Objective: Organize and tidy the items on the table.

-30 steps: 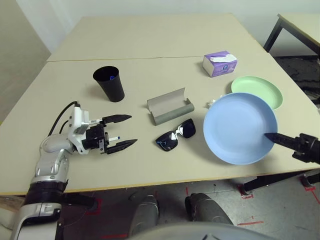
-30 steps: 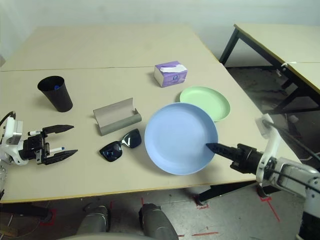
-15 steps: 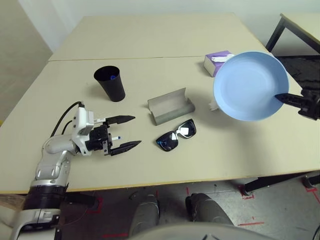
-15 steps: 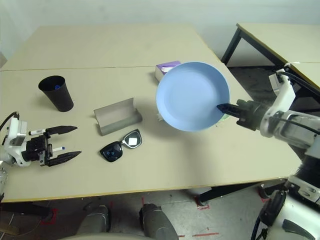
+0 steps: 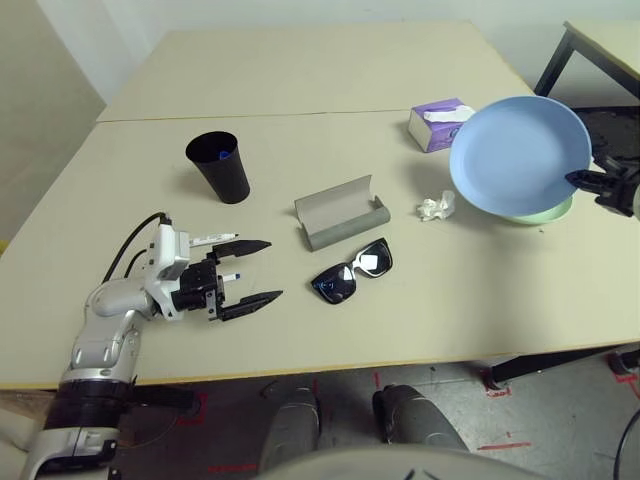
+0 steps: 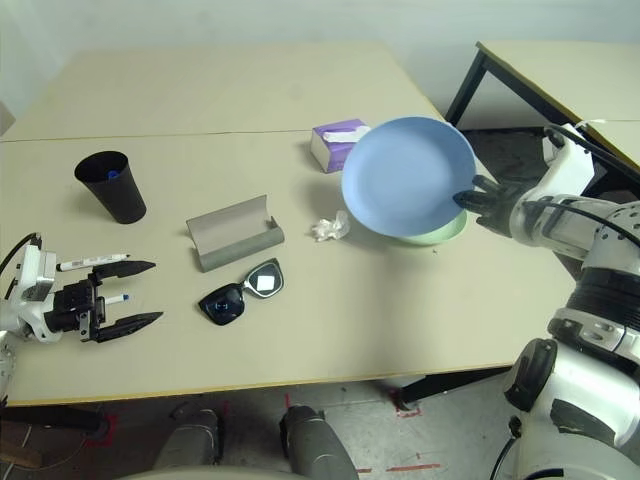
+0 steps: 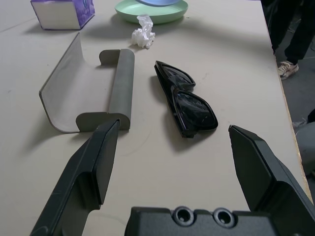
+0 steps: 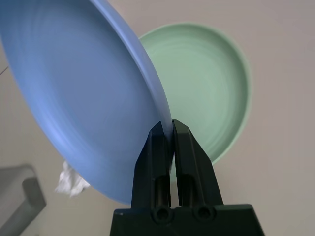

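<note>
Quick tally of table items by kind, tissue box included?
Plates: 2, blue round plate, pale green round plate
Markers: 2, black-capped white marker, blue-capped marker on the table
Black tapered cup: 1
Black sunglasses: 1
Grey oblong glasses case: 1
Crumpled white tissue: 1
Purple tissue box: 1
Total: 9

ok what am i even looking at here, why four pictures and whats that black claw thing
It is a two-armed robot at a beige table, tidying up. Two pictures come from cameras in its head, looking down. The other two come from cameras on its wrists, looking along each black claw, the tool it grips with.

The right tool is shut on the rim of a blue plate, held tilted above a green plate. The left tool is open and holds nothing.

On the table lie sunglasses, an open grey glasses case, a black cup, a crumpled tissue, a purple tissue box and two white markers by the left tool.
</note>
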Controlling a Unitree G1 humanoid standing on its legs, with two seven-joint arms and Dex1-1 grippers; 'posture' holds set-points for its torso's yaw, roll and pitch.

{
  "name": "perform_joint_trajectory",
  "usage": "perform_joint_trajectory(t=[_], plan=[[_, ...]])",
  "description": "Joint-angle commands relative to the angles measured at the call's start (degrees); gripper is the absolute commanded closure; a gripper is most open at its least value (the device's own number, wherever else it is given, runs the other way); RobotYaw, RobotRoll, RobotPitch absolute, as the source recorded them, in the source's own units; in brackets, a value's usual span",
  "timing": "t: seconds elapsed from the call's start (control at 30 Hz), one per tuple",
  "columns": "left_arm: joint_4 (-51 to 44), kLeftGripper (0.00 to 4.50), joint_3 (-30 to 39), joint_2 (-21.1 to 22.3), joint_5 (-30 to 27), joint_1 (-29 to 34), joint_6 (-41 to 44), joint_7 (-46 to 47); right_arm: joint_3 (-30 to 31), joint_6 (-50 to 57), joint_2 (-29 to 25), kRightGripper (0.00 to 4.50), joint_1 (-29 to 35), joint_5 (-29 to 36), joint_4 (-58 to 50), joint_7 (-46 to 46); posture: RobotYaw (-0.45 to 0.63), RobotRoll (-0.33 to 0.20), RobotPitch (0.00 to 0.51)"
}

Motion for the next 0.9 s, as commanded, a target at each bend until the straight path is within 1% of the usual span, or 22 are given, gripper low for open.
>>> perform_joint_trajectory(t=[0.03, 0.17, 0.37, 0.7, 0.9], plan=[[3.4, 0.0, -0.4, -0.5, 1.2, 0.2, -2.6, -1.7, 0.7, -1.7, -0.8, 4.49, -1.6, -2.2, 2.9, 0.0, -0.07, 0.0, 0.132], [5.1, 0.0, -0.4, -1.0, 1.4, 0.0, -4.2, -2.4, 1.2, -2.1, -0.8, 4.49, -2.1, -3.6, 4.7, 0.5, -0.06, 0.0, 0.13], [6.2, 0.0, -0.2, -1.3, 1.5, 0.3, -5.7, -2.8, 2.2, -2.3, -0.7, 4.49, -1.4, -5.2, 5.0, 1.7, -0.06, 0.0, 0.128], [4.8, 0.0, 0.0, -1.1, 1.1, 1.1, -5.5, -2.5, 2.4, -7.5, -0.3, 4.49, -2.2, -8.5, 8.1, 1.0, -0.05, 0.0, 0.135], [2.2, 0.0, 0.0, -0.9, 0.9, 1.7, -4.1, -1.4, 2.2, -8.2, 0.2, 4.49, -2.3, -9.2, 8.5, 1.0, -0.05, 0.0, 0.135]])
